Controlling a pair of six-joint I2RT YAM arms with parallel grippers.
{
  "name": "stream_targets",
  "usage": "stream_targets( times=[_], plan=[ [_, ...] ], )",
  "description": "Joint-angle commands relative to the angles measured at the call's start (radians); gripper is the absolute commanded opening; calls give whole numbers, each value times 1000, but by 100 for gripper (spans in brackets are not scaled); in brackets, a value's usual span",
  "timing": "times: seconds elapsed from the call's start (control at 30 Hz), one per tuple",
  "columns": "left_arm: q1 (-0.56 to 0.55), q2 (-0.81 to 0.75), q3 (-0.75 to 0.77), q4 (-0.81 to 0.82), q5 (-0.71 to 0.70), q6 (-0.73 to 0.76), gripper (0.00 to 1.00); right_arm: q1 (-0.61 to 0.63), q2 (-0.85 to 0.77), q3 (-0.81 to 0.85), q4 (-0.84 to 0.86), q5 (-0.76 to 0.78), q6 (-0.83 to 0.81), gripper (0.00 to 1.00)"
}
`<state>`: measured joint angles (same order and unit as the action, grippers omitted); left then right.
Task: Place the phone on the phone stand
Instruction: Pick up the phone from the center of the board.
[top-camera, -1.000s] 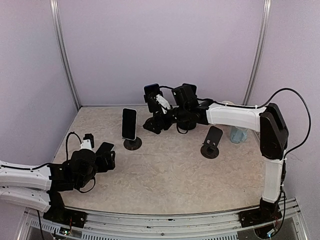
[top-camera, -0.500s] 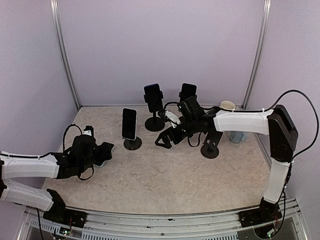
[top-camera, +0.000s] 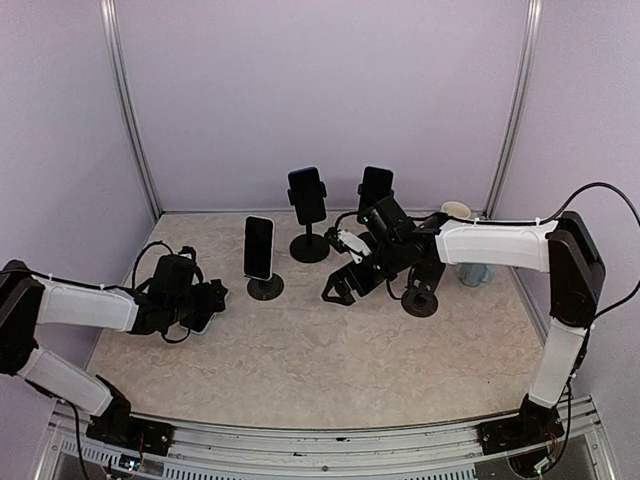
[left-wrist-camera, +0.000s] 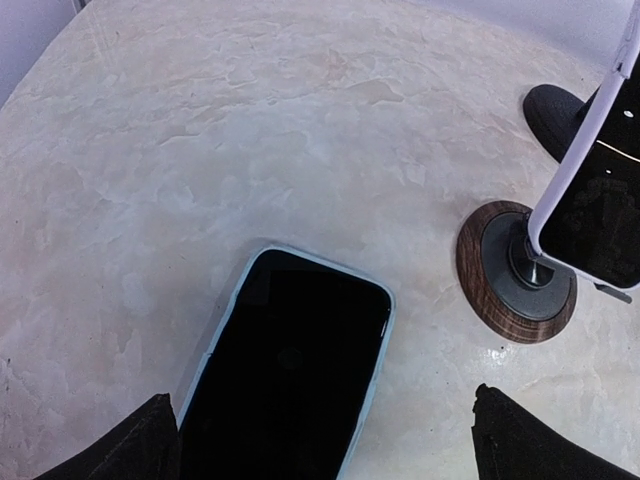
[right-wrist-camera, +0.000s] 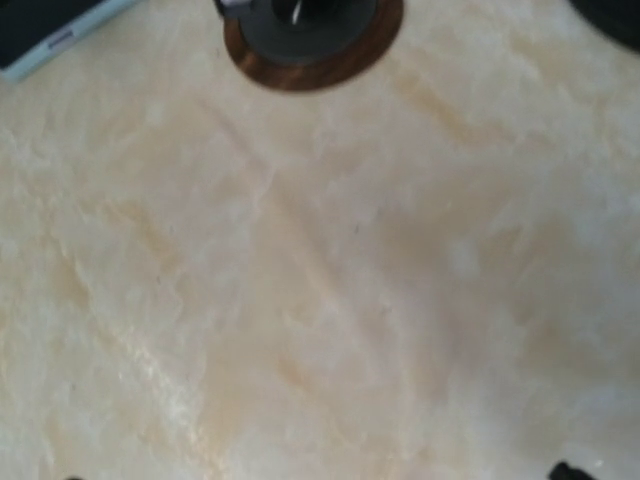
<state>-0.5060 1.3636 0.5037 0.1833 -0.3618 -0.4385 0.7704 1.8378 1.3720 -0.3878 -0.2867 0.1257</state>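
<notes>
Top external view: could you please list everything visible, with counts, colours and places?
flat phone: one, black screen, pale case, table's left.
upright phones: three, dark, back centre; two visibly on stands.
empty stand: one, black, right of centre, partly hidden.
cups: two, one clear bluish, one beige, back right.
table: one, beige marbled.
left gripper: open, over the flat phone.
right gripper: open, over bare table.

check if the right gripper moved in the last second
Yes. The right gripper has drawn back from the black phone stand at the rear, toward the near edge and slightly to the right of it, jaws open.
</notes>
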Motion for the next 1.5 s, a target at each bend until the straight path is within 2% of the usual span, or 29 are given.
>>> stream_targets(
  times=[0.0,0.23,0.67,0.83,1.17,1.47],
  plan=[
    [33,62,38,25,68,58,99,6,-14,-21,-15,-36,11,100],
    [85,126,45,63,123,66,99,7,-5,-20,-15,-53,9,100],
    [112,275,164,-27,154,66,99,6,-2,-23,-6,-77,8,100],
    [111,265,158,-29,125,56,99,6,-1,-34,1,-78,4,100],
    [112,142,80,27,64,27,99,7,16,-28,7,-85,2,100],
    [112,244,146,-72,92,13,99,7,12,-34,15,-94,3,100]
  ],
)
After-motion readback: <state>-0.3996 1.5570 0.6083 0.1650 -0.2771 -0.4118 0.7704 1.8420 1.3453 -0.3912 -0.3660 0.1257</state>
